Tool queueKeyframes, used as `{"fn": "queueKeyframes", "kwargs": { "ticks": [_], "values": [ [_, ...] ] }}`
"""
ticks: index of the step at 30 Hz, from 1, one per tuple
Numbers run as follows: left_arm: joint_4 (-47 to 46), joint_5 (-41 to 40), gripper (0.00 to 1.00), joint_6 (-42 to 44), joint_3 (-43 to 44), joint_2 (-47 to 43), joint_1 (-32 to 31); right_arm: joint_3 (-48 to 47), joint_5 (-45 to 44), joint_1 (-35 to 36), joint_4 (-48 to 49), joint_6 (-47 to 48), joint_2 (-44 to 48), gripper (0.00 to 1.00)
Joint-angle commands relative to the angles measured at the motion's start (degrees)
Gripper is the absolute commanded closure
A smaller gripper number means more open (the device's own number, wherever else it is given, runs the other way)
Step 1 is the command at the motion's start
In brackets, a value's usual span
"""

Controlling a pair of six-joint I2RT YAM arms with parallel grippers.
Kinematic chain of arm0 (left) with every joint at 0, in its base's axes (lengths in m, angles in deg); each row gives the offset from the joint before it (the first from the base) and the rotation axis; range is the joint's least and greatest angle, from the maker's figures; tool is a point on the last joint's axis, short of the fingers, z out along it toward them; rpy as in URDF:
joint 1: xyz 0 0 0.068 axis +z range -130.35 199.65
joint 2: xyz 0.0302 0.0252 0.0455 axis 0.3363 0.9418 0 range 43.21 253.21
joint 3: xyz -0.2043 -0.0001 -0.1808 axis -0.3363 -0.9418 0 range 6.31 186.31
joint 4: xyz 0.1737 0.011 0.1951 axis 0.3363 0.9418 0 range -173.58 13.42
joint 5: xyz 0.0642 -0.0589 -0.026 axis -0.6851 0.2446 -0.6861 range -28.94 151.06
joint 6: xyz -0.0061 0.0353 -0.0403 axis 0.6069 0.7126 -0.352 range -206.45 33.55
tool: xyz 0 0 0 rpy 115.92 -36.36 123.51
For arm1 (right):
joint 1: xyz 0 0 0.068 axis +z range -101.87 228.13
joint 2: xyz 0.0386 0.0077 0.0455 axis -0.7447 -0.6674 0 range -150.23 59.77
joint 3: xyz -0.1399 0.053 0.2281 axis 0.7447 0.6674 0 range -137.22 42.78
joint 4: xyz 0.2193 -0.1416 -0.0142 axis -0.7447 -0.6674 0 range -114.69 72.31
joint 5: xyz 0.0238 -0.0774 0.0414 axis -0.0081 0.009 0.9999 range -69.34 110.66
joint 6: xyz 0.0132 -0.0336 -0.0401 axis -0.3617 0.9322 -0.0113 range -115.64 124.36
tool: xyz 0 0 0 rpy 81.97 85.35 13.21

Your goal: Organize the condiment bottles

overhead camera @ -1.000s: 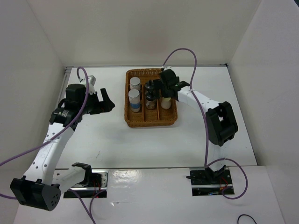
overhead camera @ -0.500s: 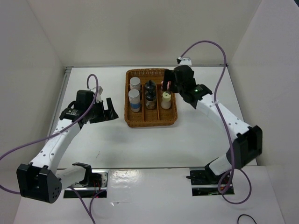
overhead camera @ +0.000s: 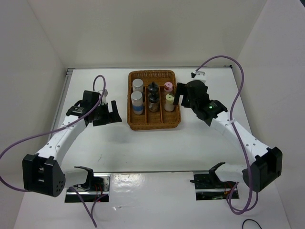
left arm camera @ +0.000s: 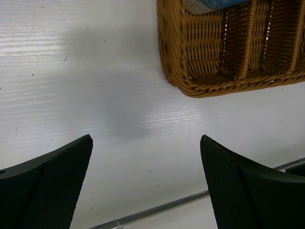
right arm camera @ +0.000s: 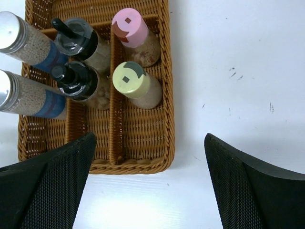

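Table [overhead camera: 143, 143]: white and flat, it is carrying the basket in its far middle part, with both arms reaching over it from the near edge.
Walls [overhead camera: 143, 33]: plain white panels are closing in the table at the back and on both sides.
Left arm [overhead camera: 62, 138]: white with black joints, it is stretching up the left side of the table and bending toward the basket.
Right arm [overhead camera: 238, 133]: it is doing the same from the right side, with a purple cable [overhead camera: 238, 90] looping above it.
Basket [overhead camera: 153, 127]: brown wicker, rectangular, split by two long dividers into three lanes; it is sitting between the two claws.
Left claw [overhead camera: 113, 111]: it is hanging wide open with nothing between its fingers, over bare table near the basket's left side and not touching it; its wrist view is showing only the basket's corner.
Right claw [right arm camera: 150, 138]: it is gaping fully apart and holding nothing, hovering at the basket's right side, clear of the bottles.
Silver-lidded bottles [right arm camera: 40, 50] [right arm camera: 38, 100]: the two tallest, with blue labels, are standing one behind the other in the left lane.
Dark-capped bottles [right arm camera: 76, 33] [right arm camera: 76, 78]: two clear ones are standing in the middle lane, close together.
Pink-capped bottle [right arm camera: 129, 26]: it is standing at the far end of the right lane.
Yellow-capped bottle [right arm camera: 129, 78]: it is standing just in front of the pink one, in the same lane.
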State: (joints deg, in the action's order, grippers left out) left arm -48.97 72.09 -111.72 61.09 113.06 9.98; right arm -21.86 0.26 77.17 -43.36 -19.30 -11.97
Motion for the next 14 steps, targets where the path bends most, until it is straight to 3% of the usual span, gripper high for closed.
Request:
{"fn": "queueKeyframes", "kwargs": {
  "ticks": [1, 6, 14],
  "values": [
    [-1.3, -2.58, 0.01, 0.93, 2.26, 2.13, -0.17, 1.45, -1.74, -0.3, 1.85, -0.95, 1.78, 0.02],
    [-2.44, -3.47, 0.01, 0.4, 2.26, 1.52, -0.17, -0.06, -5.35, -0.99, 1.14, -0.42, 1.78, 0.02],
    [-3.5, -6.01, 0.01, -1.97, 3.31, -2.78, -0.17, 1.0, -0.34, -3.99, 2.2, 0.63, 1.78, 0.02]
  ]
}}
